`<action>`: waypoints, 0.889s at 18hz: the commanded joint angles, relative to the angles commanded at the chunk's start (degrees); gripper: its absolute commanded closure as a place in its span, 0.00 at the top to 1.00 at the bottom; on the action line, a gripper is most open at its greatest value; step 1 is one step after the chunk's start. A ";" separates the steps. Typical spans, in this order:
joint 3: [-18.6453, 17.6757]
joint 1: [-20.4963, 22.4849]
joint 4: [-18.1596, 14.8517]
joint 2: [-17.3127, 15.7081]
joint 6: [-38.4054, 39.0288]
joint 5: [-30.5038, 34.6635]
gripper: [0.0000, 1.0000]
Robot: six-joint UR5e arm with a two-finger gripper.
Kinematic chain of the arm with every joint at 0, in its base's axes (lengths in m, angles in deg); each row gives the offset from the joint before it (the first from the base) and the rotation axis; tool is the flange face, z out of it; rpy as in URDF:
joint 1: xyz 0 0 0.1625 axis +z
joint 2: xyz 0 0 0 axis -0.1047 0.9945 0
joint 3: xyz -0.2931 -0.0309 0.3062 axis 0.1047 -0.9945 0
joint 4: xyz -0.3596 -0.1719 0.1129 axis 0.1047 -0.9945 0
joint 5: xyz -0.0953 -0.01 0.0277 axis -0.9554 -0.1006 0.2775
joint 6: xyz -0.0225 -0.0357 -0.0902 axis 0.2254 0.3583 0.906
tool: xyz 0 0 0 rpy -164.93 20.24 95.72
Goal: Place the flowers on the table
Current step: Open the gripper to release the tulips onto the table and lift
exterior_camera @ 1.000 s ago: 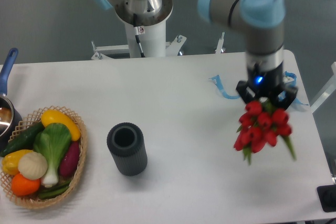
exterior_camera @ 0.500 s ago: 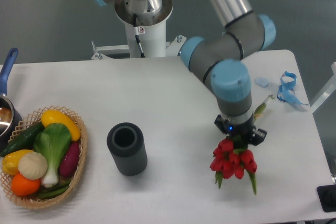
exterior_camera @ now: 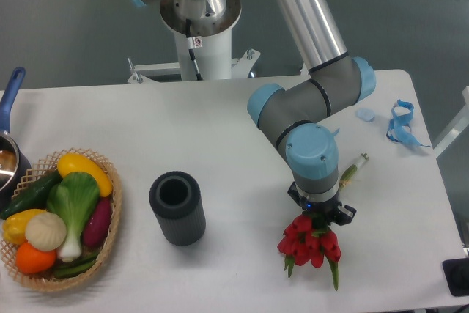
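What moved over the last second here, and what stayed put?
The arm swung the tulip bunch from the table's right edge leftward and toward the front, lower over the white table. The pincer stays clamped on it; nothing was released. The dark ribbed vase, wicker vegetable basket and blue ribbon have not moved.
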 joint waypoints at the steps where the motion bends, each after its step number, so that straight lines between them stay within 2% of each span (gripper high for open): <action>1: -0.09 0.00 1.05 -0.26 0.00 0.09 0.98; 4: -0.17 0.09 1.76 -2.10 0.00 0.52 1.00; 8: 0.09 2.63 1.24 -8.69 -0.35 -0.70 1.00; 10: 1.14 4.82 0.62 -11.76 -0.44 -5.51 1.00; 12: 2.37 8.42 -2.35 -14.58 -0.79 -10.70 1.00; 16: 5.71 15.19 -11.75 -17.75 -6.39 -17.91 1.00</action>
